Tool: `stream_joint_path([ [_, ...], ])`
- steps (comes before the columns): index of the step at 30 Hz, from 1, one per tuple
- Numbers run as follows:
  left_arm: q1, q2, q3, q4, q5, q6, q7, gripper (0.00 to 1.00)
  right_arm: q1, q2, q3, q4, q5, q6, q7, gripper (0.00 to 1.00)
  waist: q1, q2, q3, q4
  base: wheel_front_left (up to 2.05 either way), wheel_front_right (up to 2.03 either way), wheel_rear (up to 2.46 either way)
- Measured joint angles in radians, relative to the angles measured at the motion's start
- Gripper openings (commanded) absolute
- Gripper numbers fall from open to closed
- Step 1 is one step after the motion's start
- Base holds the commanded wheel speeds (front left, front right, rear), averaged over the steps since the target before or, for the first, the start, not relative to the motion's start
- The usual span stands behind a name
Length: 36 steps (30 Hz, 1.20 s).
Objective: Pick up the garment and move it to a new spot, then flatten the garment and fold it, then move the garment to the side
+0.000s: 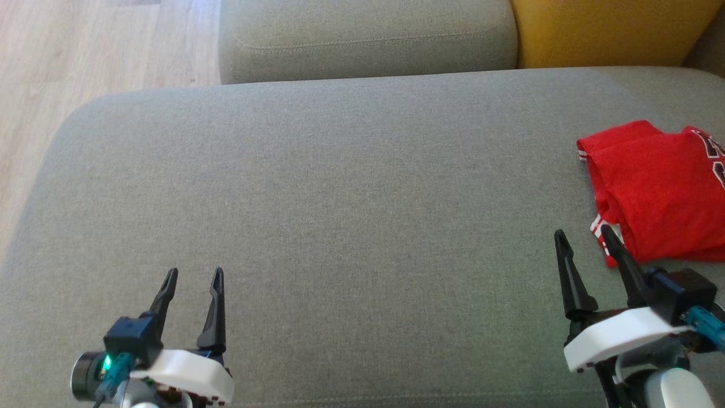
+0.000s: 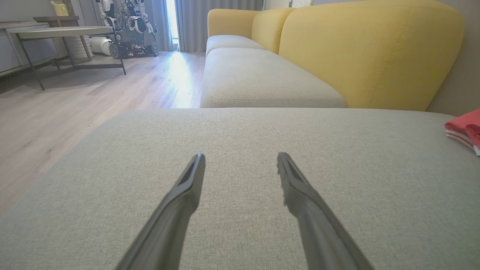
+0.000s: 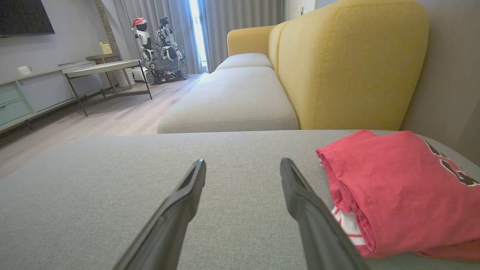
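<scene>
The garment (image 1: 657,181), a red jersey with white trim and dark lettering, lies in a compact, layered bundle at the far right of the seat (image 1: 340,198); the head view's edge cuts off part of it; one sleeve or hem pokes out at the near corner. It sits well off the middle, which I take to be the "side" the task names; if so the fold is done and the bare middle is where the work took place; it could equally be a loose heap waiting to be picked up, and the pictures alone do not settle that.

The right tool (image 1: 583,230) hovers low over the seat with its jaws spread wide and nothing between them; its right finger stands just beside the garment's near edge, and I cannot tell whether it touches; that closeness suits either a release or a reach. The left tool (image 1: 195,272) is well apart at the near left, jaws likewise wide and empty, pointing across bare cloth; it looks parked out of the way.

The seat is a broad grey-green woven cushion with rounded corners, flat and soft, likely to dent under a press and to drag a little on thin fabric; beyond it lies a second cushion (image 1: 362,39) of the same cloth, backed by a yellow backrest (image 1: 612,28). To the left is pale wood floor (image 1: 85,56); the wrist views show a table (image 3: 105,67) on thin dark legs, a sideboard (image 3: 22,97), grey curtains (image 3: 225,22) with daylight between them, and another robot (image 3: 157,41) standing by the window.
</scene>
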Motion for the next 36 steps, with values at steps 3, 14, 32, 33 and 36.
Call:
stream_joint_path([
  [3,0.000,0.002,-0.002,0.000,0.000,0.001,0.000,1.00,0.000,0.000,0.000,0.001,0.000,0.000,-0.001,1.00,0.0000,0.0000,-0.001,-0.001,0.00,0.00,0.00],
  [14,0.000,0.005,-0.006,0.000,0.000,0.005,0.000,1.00,0.000,0.000,0.000,0.006,0.000,0.000,-0.001,1.00,0.0000,0.0000,-0.001,-0.004,0.00,0.00,0.00],
  [32,0.038,-0.029,-0.002,0.075,-0.122,-0.018,0.027,0.00,0.034,0.000,0.003,0.101,0.134,0.000,-0.001,0.00,0.0000,0.0000,-0.001,-0.003,0.00,0.00,0.00],
  [33,0.038,-0.029,0.000,0.076,-0.133,-0.019,0.028,0.00,0.033,0.000,0.002,0.103,0.147,0.000,-0.001,0.00,0.0000,0.0000,-0.001,-0.003,0.00,0.00,0.00],
  [36,0.036,-0.032,0.010,0.077,-0.166,-0.027,0.040,0.00,0.030,0.000,0.000,0.109,0.182,0.000,-0.001,0.00,0.0000,0.0000,-0.001,-0.003,0.00,0.00,0.00],
])
